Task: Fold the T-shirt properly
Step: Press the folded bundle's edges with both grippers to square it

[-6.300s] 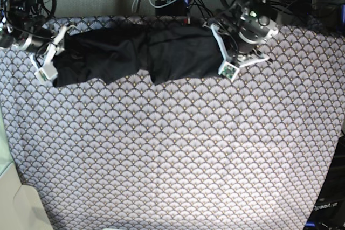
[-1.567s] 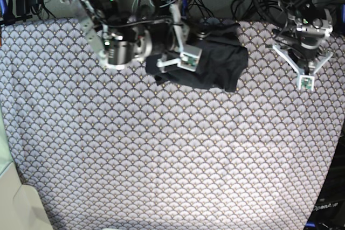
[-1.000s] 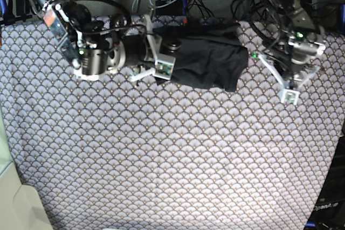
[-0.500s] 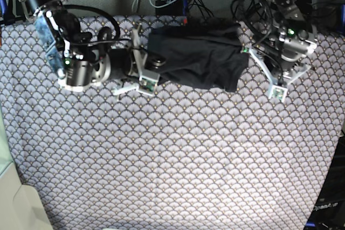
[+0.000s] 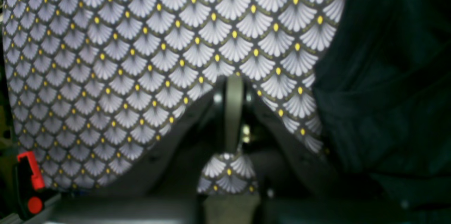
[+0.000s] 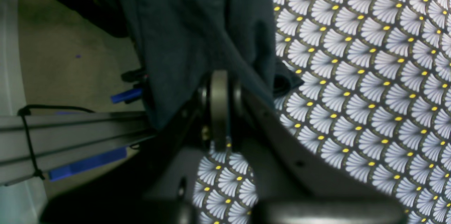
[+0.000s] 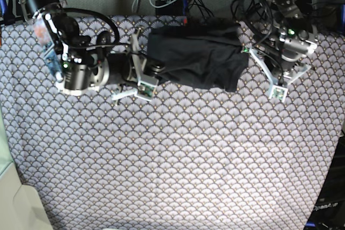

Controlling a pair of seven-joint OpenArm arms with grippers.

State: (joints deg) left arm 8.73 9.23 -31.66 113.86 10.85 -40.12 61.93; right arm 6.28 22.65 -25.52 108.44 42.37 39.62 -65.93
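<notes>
**A:** Where is the T-shirt [image 7: 197, 60] located?

**B:** It is shown as a bunched, roughly rectangular dark mass at the far edge of the scallop-patterned cloth [image 7: 178, 160], near the middle of the base view. Creases are visible across its surface, and its lower right corner hangs down in a point. In the left wrist view the T-shirt [image 5: 387, 76] fills the right side of the picture; in the right wrist view the T-shirt [image 6: 197, 30] is seen above and behind the jaws.

**A:** How is the right gripper [image 7: 141, 82] placed?

**B:** It is shown just beside the left edge of the garment, well above the patterned cloth. Its jaws are pressed together, as seen in the right wrist view, where the right gripper [image 6: 220, 111] appears as one closed blade. Whether any fabric is pinched cannot be told; a fold is seen lying against the fingers.

**A:** And the left gripper [image 7: 276, 87]?

**B:** It is seen to the right of the garment, apart from it, above bare patterned cloth. Its jaws are likewise brought together, with nothing held, as shown in the left wrist view of the left gripper [image 5: 233, 111].
</notes>
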